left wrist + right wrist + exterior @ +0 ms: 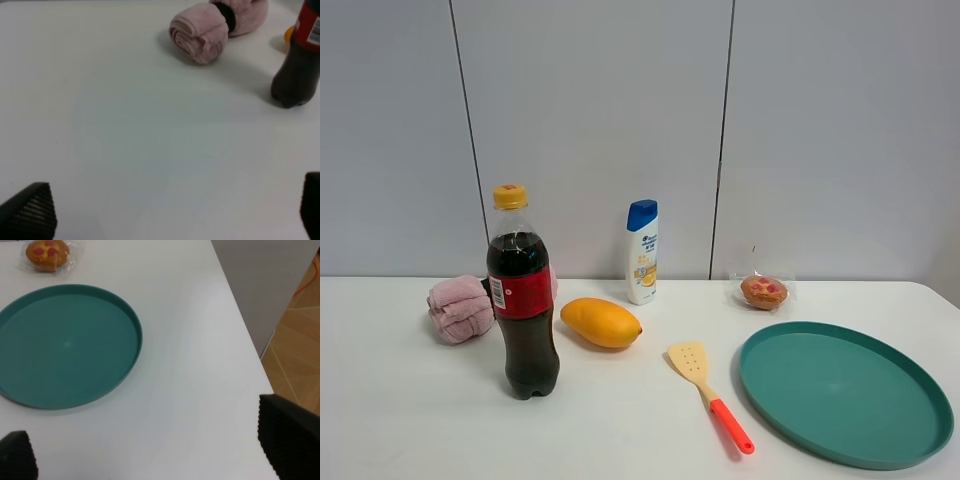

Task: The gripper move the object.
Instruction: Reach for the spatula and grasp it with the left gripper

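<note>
Hanging with jaws spread wide and empty above the worktop (pixel 420 420), the left end effector (pixel 170 210) and right end effector (pixel 152 447) are pictured; beyond, the spatula (pixel 708 393) is laid flat between bottle (pixel 524 300) and plate (pixel 840 392), just beside the plate's rim, with a mango (pixel 601 322), then shampoo (pixel 642 250), set farther back.

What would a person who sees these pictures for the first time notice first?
The dark cola bottle with its yellow cap stands tall at the front left of the white table. The big teal plate lies at the front right. Between them lie the orange mango, beside the bottle, and the spatula with its red handle, close to the plate.
</note>
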You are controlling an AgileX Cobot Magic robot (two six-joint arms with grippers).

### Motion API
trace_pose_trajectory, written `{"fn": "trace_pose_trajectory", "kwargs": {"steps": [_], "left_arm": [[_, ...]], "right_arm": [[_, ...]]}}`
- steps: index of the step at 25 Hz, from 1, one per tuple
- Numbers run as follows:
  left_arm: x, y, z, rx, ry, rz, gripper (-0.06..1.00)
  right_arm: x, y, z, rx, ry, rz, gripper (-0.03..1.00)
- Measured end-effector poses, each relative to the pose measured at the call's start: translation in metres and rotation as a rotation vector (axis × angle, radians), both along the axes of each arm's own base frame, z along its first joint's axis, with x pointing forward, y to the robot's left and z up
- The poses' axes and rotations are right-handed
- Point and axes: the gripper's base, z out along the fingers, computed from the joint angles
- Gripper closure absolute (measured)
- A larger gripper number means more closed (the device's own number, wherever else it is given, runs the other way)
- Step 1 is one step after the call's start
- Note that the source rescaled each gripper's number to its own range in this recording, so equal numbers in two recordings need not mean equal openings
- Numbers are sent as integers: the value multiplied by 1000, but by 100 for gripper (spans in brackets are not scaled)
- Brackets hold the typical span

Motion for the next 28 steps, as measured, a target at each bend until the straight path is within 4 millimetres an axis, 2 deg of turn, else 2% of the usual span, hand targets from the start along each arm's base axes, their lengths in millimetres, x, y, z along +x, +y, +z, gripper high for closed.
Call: {"fn": "trace_pose_trajectory", "kwargs": {"steps": [28], "left_arm": [[0, 0, 0, 0, 0, 0, -6]], "right_arm": [[0, 0, 0, 0, 0, 0, -3]]}}
